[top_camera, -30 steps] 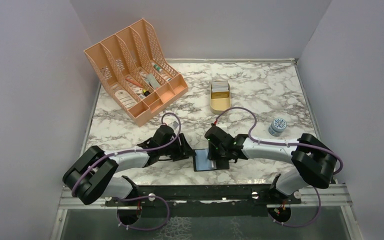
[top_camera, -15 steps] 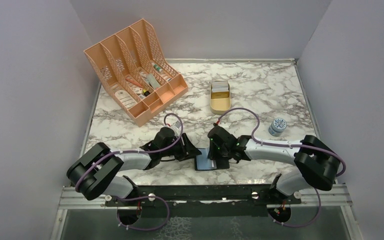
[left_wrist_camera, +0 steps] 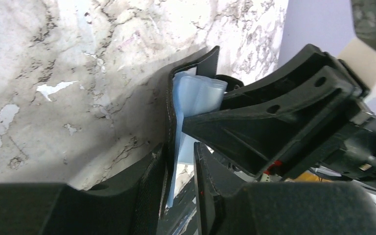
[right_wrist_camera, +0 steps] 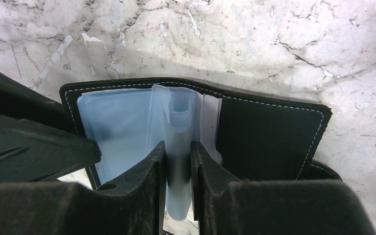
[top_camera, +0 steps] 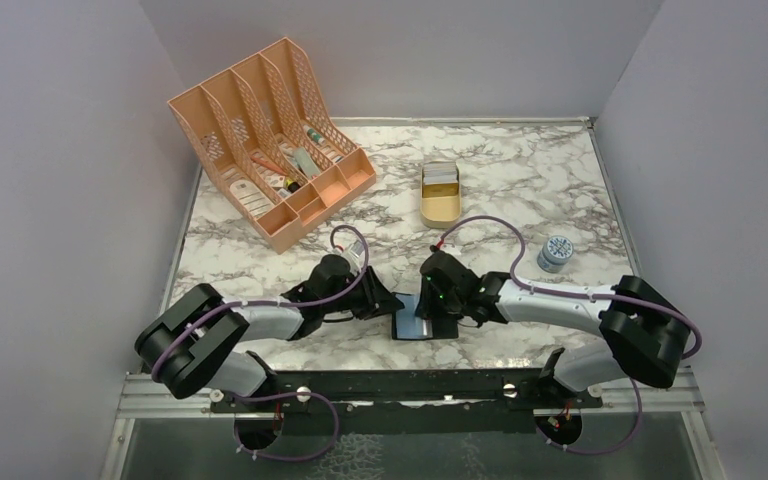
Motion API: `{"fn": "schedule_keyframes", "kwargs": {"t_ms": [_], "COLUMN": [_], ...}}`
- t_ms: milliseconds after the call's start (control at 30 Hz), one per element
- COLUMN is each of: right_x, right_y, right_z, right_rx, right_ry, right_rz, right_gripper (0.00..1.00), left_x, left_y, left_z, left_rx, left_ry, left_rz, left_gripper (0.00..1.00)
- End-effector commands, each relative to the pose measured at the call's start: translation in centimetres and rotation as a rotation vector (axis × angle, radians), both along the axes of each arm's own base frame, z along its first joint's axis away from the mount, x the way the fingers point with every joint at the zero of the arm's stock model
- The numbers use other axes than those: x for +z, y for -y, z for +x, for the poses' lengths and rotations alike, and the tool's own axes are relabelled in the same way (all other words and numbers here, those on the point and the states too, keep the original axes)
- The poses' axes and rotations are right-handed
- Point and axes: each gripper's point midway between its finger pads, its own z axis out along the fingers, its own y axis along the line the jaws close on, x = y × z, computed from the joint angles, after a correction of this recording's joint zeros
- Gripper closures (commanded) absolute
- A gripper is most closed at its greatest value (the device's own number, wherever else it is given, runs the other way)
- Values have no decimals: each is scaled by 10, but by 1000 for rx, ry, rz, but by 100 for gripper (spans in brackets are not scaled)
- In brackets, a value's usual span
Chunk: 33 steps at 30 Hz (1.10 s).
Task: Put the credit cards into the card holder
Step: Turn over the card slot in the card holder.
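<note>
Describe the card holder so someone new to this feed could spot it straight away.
Start at the marble table and come to its near edge, where the two arms meet. The card holder lies open and flat between the left pincer and the right pincer. It is black with pale blue clear sleeves inside, unlike the gold tin and the peach desk organiser farther back.

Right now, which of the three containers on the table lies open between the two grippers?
The black card holder, lying open at the near edge with pale blue sleeves showing. The gold tin and the peach desk organiser sit farther back, away from both grippers.
</note>
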Motion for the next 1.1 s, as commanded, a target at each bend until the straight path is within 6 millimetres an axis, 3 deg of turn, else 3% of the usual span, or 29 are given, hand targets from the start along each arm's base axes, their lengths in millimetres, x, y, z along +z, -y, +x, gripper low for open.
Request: {"fn": "schedule_keyframes", "kwargs": {"t_ms": [0, 133, 233, 333, 433, 633, 767, 867, 1067], "right_x": [14, 13, 16, 28, 49, 90, 107, 101, 77], "right_y": [-9, -9, -2, 11, 16, -14, -31, -36, -42], "right_z": [4, 4, 6, 5, 6, -2, -2, -2, -4], "right_rx": [2, 3, -8, -24, -29, 82, 139, 153, 184], "right_ry": [22, 20, 21, 17, 32, 58, 109, 107, 59], "right_rz": [65, 60, 16, -54, -67, 118, 239, 257, 212], "right_gripper": [77, 76, 70, 62, 52, 51, 53, 53, 36], "left_x": [1, -2, -1, 1, 2, 5, 10, 24, 40], "left_y": [7, 8, 5, 2, 1, -2, -12, -15, -11], "left_z": [2, 2, 1, 0, -1, 1, 8, 10, 5], "left_rx": [-30, -36, -31, -27, -29, -35, -27, -20, -38], "left_ry": [39, 39, 48, 58, 52, 47, 58, 85, 88], "left_rz": [-3, 5, 6, 3, 13, 82, 203, 214, 163], "left_gripper": [73, 83, 91, 100, 100, 100, 100, 100, 100]}}
